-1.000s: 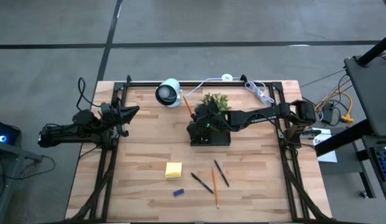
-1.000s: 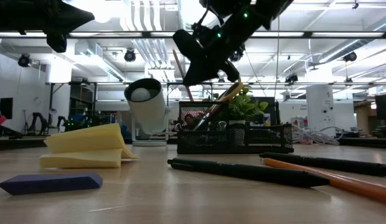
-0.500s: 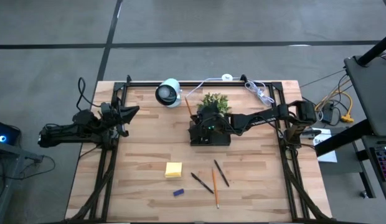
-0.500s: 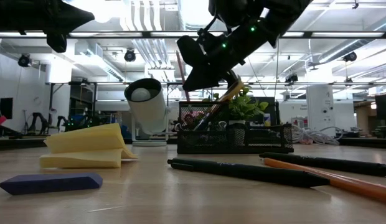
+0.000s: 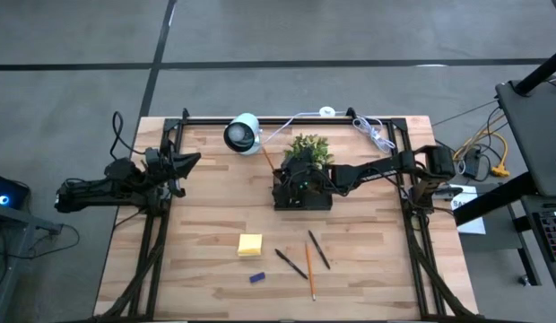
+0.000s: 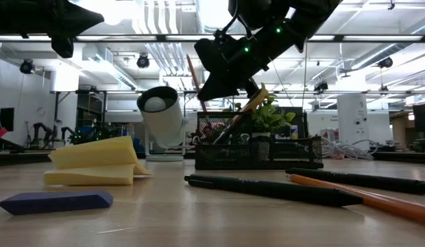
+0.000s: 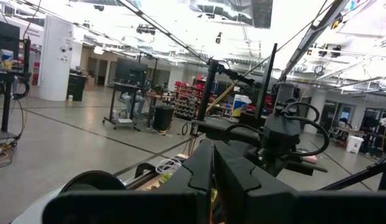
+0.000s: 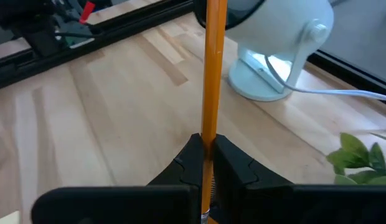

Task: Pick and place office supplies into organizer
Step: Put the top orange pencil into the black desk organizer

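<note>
My right gripper (image 5: pixel 290 173) hangs over the left end of the black organizer (image 5: pixel 303 194), shut on an orange pencil (image 5: pixel 267 153). The pencil slants up over the organizer (image 6: pixel 257 151) toward the white lamp. Yellow-handled scissors (image 6: pixel 253 103) stand in the organizer. On the near part of the table lie a yellow sticky-note pad (image 5: pixel 250 244), a blue block (image 5: pixel 256 277), two dark pens (image 5: pixel 291 263) and another orange pencil (image 5: pixel 308 269). My left gripper (image 5: pixel 194 160) waits shut at the table's left edge, above the table, touching nothing. My right gripper pinches the orange pencil's shaft (image 8: pixel 209 127) between its two fingers (image 8: pixel 192 157), near the pencil's back end. The pencil runs on straight ahead of the fingers, toward the table's far left. It is tilted, its free end (image 6: pixel 190 63) high; whether its lower end touches the organizer I cannot tell.
A white round lamp (image 5: pixel 243 133) stands far left of the organizer, just beyond the pencil's free end. A green potted plant (image 5: pixel 310 145) stands right behind the organizer. Black frame rails (image 5: pixel 152 242) run along the table's left, right and far sides. White cable (image 5: pixel 372 133) lies at the far right.
My right gripper has sunk a little toward the organizer and tipped further down, rolling slightly. The held pencil has moved with it, and its free end has swung a bit toward the table's left.
</note>
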Available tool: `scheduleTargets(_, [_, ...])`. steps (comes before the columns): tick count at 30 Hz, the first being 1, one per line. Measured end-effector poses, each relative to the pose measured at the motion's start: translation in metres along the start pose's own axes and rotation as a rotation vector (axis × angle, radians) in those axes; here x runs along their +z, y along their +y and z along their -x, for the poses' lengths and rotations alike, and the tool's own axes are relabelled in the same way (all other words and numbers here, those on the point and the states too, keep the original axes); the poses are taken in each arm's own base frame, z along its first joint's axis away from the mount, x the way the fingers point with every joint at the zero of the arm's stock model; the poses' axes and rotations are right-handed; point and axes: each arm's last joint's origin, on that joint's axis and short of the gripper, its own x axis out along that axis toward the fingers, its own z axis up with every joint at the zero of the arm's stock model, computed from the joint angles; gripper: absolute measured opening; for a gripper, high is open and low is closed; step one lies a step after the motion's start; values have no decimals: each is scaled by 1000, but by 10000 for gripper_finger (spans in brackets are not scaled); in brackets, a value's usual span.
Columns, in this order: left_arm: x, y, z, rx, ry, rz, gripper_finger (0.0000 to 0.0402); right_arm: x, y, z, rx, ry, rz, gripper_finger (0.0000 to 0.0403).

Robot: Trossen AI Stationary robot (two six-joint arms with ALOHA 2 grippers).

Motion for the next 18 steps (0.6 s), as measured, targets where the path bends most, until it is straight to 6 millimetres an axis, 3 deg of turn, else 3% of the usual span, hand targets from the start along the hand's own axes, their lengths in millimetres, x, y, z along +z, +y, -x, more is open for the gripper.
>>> scheduleTargets(18, [0, 0, 0, 0, 0, 0, 0, -3, 5, 8, 1, 54, 55, 13])
